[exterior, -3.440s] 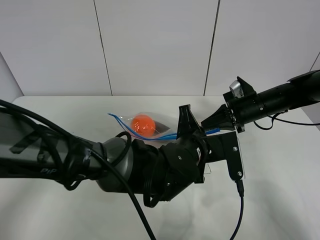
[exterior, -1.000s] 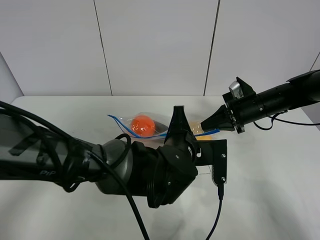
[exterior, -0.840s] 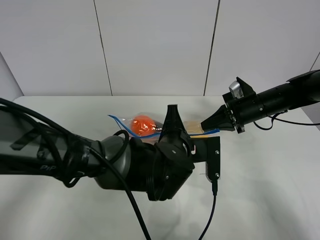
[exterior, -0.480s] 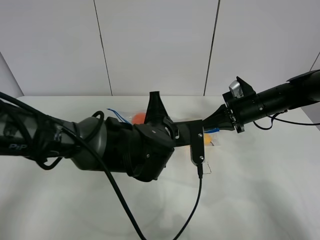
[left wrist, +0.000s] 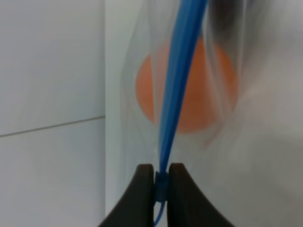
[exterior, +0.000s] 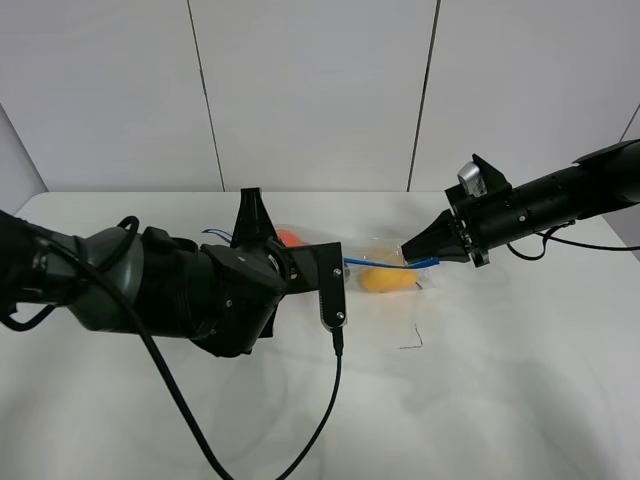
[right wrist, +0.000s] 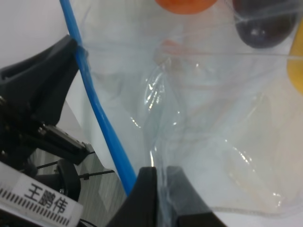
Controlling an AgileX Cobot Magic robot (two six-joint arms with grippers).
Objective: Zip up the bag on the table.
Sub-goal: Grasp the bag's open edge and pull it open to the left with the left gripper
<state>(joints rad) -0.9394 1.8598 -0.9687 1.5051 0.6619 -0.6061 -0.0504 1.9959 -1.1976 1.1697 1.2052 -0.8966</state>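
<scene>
- Bag [exterior: 392,268] lying on the white table [exterior: 520,390], roughly mid-table between the two arms, with its blue zipper strip [exterior: 372,262] stretched in a line from one claw towards the other
- Left claw [left wrist: 161,173] pressed together on that strip, pinching it between two dark fingertips, with only a short stub of blue showing behind the jaws
- Right claw [right wrist: 161,178] closed on the clear plastic at the bag's corner, just beside the strip's end, acting as an anchor
- Orange produce [left wrist: 188,92] just past the strip in the left wrist view, yellow piece [exterior: 387,278] near the right claw, dark purple one [right wrist: 262,21] inside the bag too
- Judged to be the sealing run itself: a pinch run along the strip with the other end held taut
- Seemingly well along, going by the left arm sitting at the bag's left end in the high view
- Strip ahead of the left jaws possibly already pressed shut, possibly not; too blurred in the left wrist view to say
- Next move, as a judgement: carry the pinch on to the very end of the strip with even pressure, staying on its line to avoid slipping off
- Right-hand anchor to be held firm and the strip taut throughout, then a check of the seal before opening either claw
</scene>
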